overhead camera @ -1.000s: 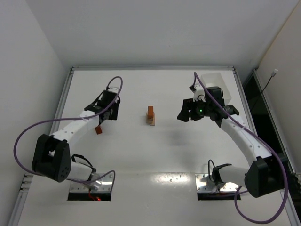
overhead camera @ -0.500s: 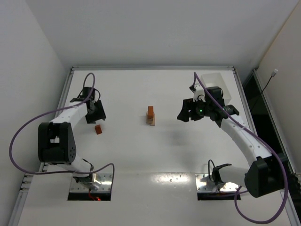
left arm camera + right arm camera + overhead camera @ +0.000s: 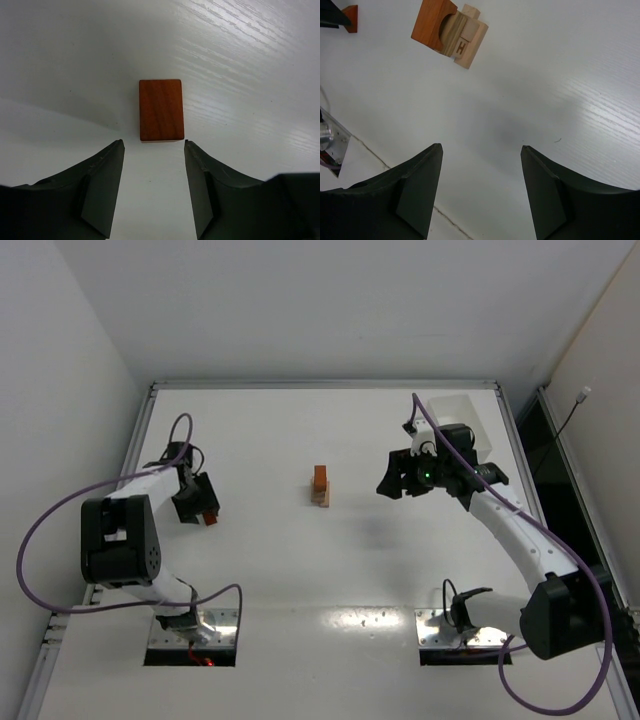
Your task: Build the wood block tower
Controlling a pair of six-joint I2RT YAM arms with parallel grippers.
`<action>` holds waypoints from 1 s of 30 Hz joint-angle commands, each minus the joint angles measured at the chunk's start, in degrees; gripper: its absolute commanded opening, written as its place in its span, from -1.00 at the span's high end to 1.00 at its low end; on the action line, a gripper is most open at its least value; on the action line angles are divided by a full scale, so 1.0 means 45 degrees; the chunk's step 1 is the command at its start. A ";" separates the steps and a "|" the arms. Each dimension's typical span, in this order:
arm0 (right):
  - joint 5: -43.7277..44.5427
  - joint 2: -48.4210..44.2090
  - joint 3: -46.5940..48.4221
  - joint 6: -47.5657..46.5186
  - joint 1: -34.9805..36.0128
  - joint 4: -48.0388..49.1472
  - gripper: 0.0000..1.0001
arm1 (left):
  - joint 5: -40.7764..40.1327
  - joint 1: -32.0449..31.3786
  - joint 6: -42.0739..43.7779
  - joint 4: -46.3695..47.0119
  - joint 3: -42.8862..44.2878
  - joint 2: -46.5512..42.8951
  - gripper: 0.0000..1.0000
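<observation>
White table, matt, carrying all items listed. Item one: the wood block tower, a short narrow stack near the middle of the table, well apart from both arms, with a reddish-brown piece on top of pale tan blocks. The right wrist view shows the tower with a reddish-brown block bearing a curved cut-out set against pale tan blocks, one of them marked with the letter H. Item two: a loose reddish-brown rectangular wooden block, lying flat on the table close to the left edge, well apart from the tower; it also shows in the top view. Left tool, fingers spread wider than the loose block, which lies just beyond the fingertips and not between them; nothing is gripped. In the top view the left tool sits just beside that block. Right tool, fingers spread wide over bare table with nothing between them; in the top view it hangs toward the right edge, on the right of the tower. Item three: a translucent white rectangular plastic bin near the far right corner, partly hidden by the right arm.
</observation>
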 commanded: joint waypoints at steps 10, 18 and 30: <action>0.0008 0.0002 0.0327 -0.0200 -0.0074 0.0406 -0.23 | 0.0905 0.0283 0.0086 0.0417 0.0485 0.0996 0.17; 0.0008 0.0119 0.0327 -0.0200 -0.0074 0.0406 -0.23 | 0.0612 0.0283 0.0242 0.0417 0.0897 0.1543 0.23; 0.0242 0.0119 0.0210 -0.0200 -0.0074 0.0406 -0.23 | 0.0612 -0.0457 0.1530 -0.0050 0.1131 -0.0114 1.00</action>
